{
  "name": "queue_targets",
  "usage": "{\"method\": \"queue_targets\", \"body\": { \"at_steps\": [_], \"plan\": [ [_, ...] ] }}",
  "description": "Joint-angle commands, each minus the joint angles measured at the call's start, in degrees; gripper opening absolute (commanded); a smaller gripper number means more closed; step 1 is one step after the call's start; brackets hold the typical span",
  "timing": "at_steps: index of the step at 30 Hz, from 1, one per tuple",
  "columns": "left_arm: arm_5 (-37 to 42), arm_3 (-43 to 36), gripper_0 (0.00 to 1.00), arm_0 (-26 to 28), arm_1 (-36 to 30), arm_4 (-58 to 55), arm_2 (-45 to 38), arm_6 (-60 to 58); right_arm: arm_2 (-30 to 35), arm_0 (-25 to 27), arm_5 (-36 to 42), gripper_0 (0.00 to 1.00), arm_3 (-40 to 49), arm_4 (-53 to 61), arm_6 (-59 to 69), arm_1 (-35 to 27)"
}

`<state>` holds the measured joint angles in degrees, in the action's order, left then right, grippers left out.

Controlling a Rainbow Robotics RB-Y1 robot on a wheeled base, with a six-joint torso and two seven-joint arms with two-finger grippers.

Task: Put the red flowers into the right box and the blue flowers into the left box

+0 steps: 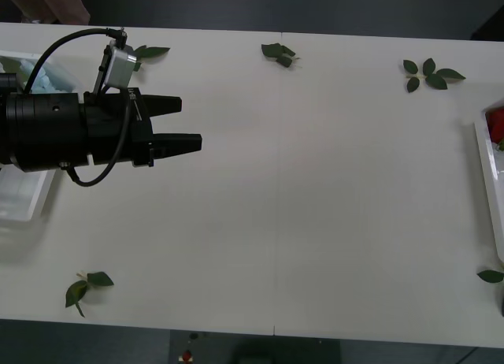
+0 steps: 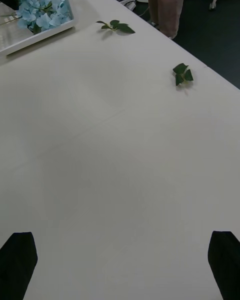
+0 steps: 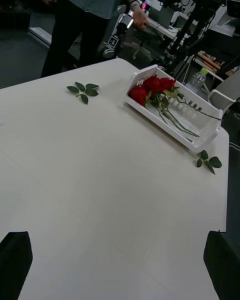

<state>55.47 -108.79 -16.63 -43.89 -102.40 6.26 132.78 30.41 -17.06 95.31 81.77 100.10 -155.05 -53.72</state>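
So the left gripper (image 1: pixel 187 124) is hanging over the left part of the table (image 1: pixel 315 191), black fingers spread apart and holding nothing, pointing across toward the middle. In the right wrist view the right gripper (image 2: pixel 120 265) is also sitting wide open with nothing in it, fingers at the two corners, looking out over bare tabletop.

Working outward from there: the left box (image 1: pixel 24 206) is lying just behind and under the left arm, and the blues (image 2: pixel 37 10) are resting inside it in a fluffy clump. Over at the far right edge, the right box (image 3: pixel 200 140) is holding the reds (image 3: pixel 150 86), blooms bunched at one end and stems trailing down the tray. I'm counting a few blooms but can't swear to the number.

Only loose leaf sprigs (image 1: pixel 429 72) are lying around the table, so I'd guess the sorting is basically done.

On handling: these look featherlight and floppy. The rose heads should squash easily, and the hydrangea heads even more so, so I'd be pinching the thin stem, close to the bloom so it isn't drooping or spinning. Thin stems could slip from the fingers.
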Motion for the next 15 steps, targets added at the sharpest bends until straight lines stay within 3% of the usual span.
{"method": "queue_targets", "body": {
  "at_steps": [1, 15],
  "plan": [
    [-0.7, -2.4, 1.0, -2.8, -0.3, -1.8, 0.2, 2.7, 0.5, -1.0, -0.1, 1.0, 1.5, 0.2, 0.1, -0.6],
    [-0.7, -2.5, 1.0, -3.4, -0.2, -3.4, 0.9, 3.7, 0.5, -1.0, -0.1, 1.0, 1.5, 0.2, 0.1, -0.6]
  ]
}}
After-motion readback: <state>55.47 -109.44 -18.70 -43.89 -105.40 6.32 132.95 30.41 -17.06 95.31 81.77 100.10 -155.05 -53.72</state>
